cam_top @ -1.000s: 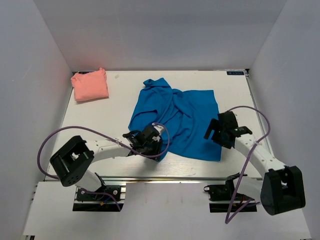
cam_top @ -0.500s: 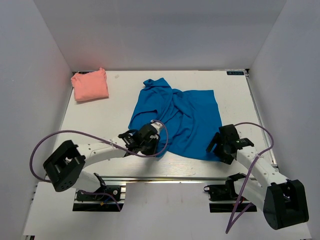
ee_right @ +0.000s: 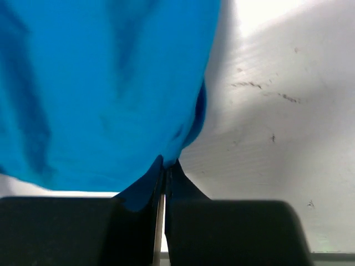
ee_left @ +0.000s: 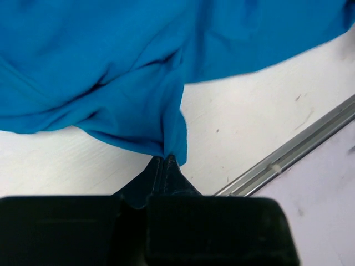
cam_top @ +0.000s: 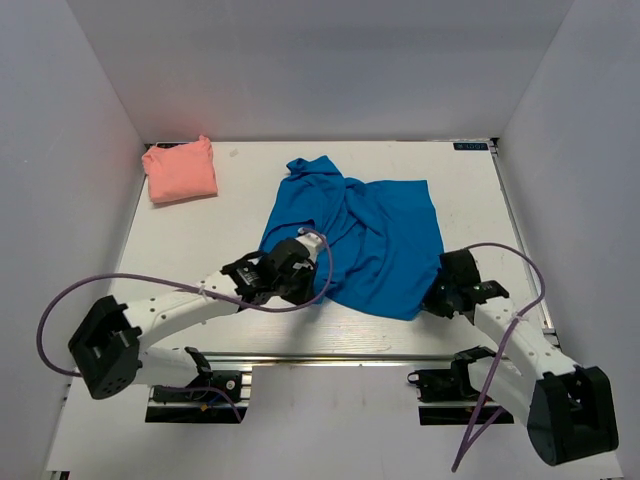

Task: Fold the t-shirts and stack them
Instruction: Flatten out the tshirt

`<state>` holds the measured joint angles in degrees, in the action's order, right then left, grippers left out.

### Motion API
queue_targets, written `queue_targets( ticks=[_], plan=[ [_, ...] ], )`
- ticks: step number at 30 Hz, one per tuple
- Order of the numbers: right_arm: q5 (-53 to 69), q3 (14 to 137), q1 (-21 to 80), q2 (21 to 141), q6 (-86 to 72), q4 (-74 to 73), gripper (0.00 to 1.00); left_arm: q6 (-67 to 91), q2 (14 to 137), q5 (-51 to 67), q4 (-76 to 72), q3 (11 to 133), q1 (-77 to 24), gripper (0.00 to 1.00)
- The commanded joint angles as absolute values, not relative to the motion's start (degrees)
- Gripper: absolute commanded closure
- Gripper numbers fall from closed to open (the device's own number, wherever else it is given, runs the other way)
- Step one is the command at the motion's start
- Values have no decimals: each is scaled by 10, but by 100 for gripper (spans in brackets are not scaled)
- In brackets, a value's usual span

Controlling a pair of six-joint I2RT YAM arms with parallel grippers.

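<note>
I see left gripper [ee_left: 166, 162] pinching the bright blue cloth t-shirt [cam_top: 365, 240] at its near-left hem | right gripper [ee_right: 165, 167] clamped on its near-right corner | shirt crumpled mid white table [cam_top: 200, 240] | salmon pink folded cloth t-shirt bundle [cam_top: 180, 171] at table's far-left corner

The left arm [cam_top: 170, 308] and right arm [cam_top: 512, 338] are white tubes joined by chunky black housings. A loose purple cable [cam_top: 150, 278] trails along each. The left end effector [ee_left: 166, 159] and right end effector [ee_right: 165, 164] are black, tapering to thin tips. Black base mounts [cam_top: 195, 385] sit at the near edge of the desk [cam_top: 200, 230].
</note>
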<state>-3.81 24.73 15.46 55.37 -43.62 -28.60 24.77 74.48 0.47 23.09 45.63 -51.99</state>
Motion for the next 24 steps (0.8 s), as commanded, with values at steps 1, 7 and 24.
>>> queue_targets(
  ticks=[1,7,24],
  plan=[
    [-48,301,157,509,-417,-268,100,240,686,-63,265,511,-522,100],
    [-151,411,156,432,-382,-276,100,235,636,-175,298,601,-517,99],
    [-490,719,157,418,-282,-263,100,201,625,-604,399,868,-512,100]
  ],
)
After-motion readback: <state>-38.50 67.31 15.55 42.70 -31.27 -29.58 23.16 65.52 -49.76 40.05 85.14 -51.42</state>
